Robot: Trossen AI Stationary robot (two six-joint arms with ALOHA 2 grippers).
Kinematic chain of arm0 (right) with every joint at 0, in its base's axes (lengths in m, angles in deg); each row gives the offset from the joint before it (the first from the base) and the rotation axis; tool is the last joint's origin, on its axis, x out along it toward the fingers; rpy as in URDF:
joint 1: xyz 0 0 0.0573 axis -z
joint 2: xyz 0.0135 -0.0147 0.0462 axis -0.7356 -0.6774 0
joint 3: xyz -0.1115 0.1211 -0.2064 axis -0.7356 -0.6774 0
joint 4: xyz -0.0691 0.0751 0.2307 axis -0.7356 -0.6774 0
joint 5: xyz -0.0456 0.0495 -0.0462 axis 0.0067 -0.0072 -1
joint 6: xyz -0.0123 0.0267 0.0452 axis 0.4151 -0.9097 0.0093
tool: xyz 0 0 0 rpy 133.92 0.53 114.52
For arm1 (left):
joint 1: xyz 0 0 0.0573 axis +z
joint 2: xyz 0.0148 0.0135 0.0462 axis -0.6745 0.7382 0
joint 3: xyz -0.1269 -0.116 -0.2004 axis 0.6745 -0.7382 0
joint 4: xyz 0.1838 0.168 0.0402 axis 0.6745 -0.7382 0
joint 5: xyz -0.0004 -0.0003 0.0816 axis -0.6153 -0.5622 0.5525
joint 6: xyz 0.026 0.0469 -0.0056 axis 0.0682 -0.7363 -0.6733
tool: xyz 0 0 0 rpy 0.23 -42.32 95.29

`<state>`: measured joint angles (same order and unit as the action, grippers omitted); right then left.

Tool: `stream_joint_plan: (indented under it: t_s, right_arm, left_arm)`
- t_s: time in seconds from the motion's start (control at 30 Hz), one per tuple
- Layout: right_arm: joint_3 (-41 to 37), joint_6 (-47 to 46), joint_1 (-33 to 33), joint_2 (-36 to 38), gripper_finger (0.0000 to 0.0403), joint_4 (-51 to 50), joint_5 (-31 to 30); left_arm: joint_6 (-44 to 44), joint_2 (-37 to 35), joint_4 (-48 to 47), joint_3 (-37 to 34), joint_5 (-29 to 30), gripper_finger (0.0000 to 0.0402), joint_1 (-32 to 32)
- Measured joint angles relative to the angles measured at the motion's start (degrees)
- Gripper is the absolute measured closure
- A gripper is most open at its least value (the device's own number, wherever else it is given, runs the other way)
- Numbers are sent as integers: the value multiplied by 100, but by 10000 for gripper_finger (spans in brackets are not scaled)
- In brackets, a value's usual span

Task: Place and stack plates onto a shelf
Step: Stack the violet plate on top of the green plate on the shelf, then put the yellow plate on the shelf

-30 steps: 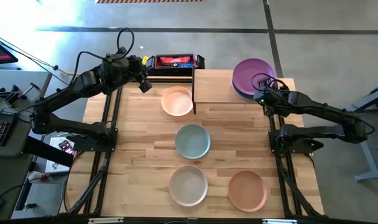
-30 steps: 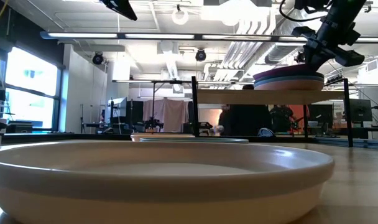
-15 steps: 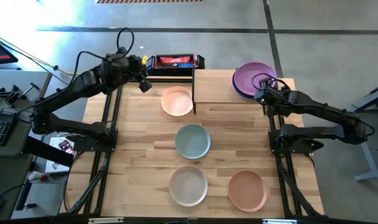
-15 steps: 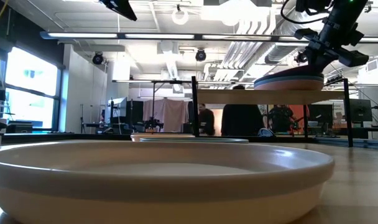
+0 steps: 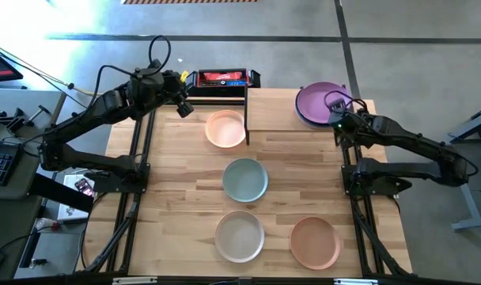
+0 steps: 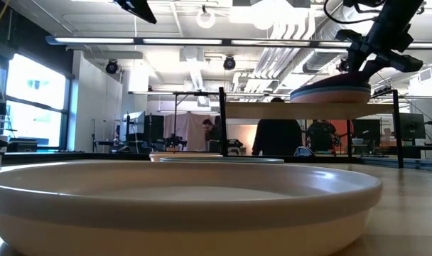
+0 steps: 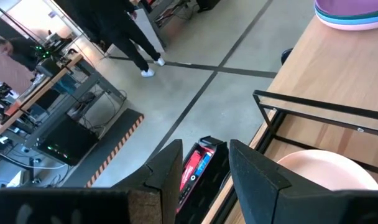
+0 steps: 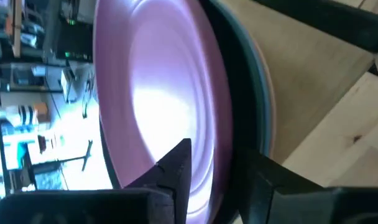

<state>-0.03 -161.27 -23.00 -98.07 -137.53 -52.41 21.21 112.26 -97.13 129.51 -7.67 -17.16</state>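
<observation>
- Plates: top of the stack is the purple plate (image 5: 320, 100), on the right end of the shelf (image 5: 272, 111), w/ blue-grey and teal rims showing under it; stack overhangs the shelf's far edge a bit.
- Bench (image 5: 177, 198): light wood, biggest thing in the high view; shelf stands at its far side, right of centre, black legs showing in the low view (image 6: 221, 121).
- Left arm: parked over the bench's far-left corner; left gripper (image 5: 182, 108) in the air, holding nothing, fingers (image 7: 170, 168) spread w/ a gap.
- Right arm: reaches from the right side to the stack; right gripper (image 5: 336, 123) at the purple plate's near-right rim. Wrist view: fingers (image 8: 176, 171) sit either side of the rim w/ a gap, one over the plate's inside, other outside; can't tell if they touch it.
- 4 loose plates on the bench: peach plate (image 5: 225, 128) just left of the shelf, touching or nearly touching its leg; pale teal plate (image 5: 245, 180) mid-bench; off-white plate (image 5: 240, 236) near the front edge, fills the low view's foreground (image 6: 180, 199); orange plate (image 5: 315, 242) front right.
- Red and black box (image 5: 221, 78): off the far edge, left of the shelf.
- People (image 6: 273, 139) stand in the room behind, seen under the shelf.
</observation>
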Motion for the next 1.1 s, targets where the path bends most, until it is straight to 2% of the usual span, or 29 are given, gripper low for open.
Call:
stream_joint_plan:
  t_s: [0.47, 0.7, 1.1]
  right_arm:
    - [0, 615, -2, 562, 299, 207, 351]
    - [0, 786, -2, 593, 299, 192, 966]
    - [0, 1372, -2, 594, 300, 151, 1607]
  left_arm:
    - [113, 0, 38, 0, -3, 282, 0]
    - [309, 0, 43, 0, -302, 282, -2]
    - [310, 0, 43, 0, -307, 282, -2]
